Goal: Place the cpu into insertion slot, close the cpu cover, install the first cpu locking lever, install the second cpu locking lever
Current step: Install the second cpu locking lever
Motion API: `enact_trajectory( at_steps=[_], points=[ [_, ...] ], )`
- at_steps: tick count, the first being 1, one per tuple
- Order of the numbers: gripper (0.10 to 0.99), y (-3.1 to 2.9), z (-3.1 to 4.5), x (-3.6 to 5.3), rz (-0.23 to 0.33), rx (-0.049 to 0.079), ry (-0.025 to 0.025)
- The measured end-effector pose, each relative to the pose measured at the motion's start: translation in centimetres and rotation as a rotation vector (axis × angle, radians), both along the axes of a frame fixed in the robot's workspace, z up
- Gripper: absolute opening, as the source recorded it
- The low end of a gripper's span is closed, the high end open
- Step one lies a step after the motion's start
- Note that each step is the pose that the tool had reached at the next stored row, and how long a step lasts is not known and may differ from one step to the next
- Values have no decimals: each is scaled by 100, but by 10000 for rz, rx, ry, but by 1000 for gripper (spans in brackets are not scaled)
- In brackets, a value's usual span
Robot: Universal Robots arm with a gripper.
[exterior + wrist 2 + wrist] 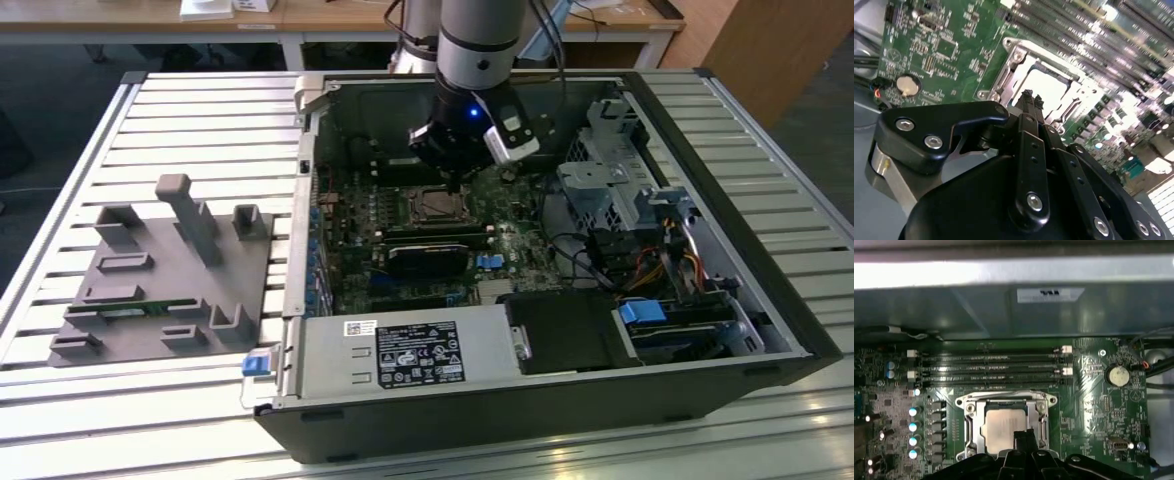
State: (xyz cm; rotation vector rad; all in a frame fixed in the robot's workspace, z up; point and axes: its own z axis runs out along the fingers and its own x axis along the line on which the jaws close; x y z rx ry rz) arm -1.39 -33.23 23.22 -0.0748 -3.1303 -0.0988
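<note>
The cpu [999, 426] lies flat in the insertion slot on the green motherboard, its pale metal top showing; the pin field is hidden under it. The cpu cover [1004, 401] lies down around it as a silvery frame with the chip showing through its cut-out. In the second wrist view the cpu [1046, 89] and cover [1021, 56] sit just beyond my fingertips. My gripper [1023, 436] hovers over the chip's edge, its two thin black fingers [1027, 97] pressed together with nothing between them. In the exterior view the gripper [461, 172] reaches down into the open case just above the socket [434, 206].
Long memory slots [994, 367] run beside the socket, and a coin battery [1117, 375] sits on the board. The case walls, a drive cage [607, 190], cables [654, 265] and the power supply [400, 355] hem the board in. A grey fixture [167, 270] stands on the table at the exterior view's left.
</note>
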Motion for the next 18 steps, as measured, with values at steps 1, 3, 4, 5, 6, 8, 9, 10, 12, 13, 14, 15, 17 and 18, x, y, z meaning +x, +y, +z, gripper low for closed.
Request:
enact_trajectory(
  at_steps=[1, 3, 4, 5, 6, 8, 9, 10, 12, 13, 14, 15, 17, 18],
  points=[
    [106, -21, 0, 0, 1, 1, 0],
    [106, -60, -1, 0, 1, 2, -1],
    [106, -81, -1, 0, 1, 1, 0],
    [106, -101, -1, 0, 0, 0, 0],
    [106, -122, -1, 0, 1, 0, 0],
    [106, -158, -4, 0, 9, 2, 0],
    [106, -172, -5, 0, 22, 2, -1],
    [106, -183, -5, 0, 41, 0, 0],
    [106, -200, -7, 0, 86, 1, -1],
    [106, -207, -7, 0, 107, 1, -3],
    [106, -215, -9, 0, 124, 1, -4],
    [106, -222, -10, 0, 138, 1, -5],
    [106, -234, -12, 0, 169, 1, -6],
    [106, -242, -12, 0, 184, 1, -6]
  ],
)
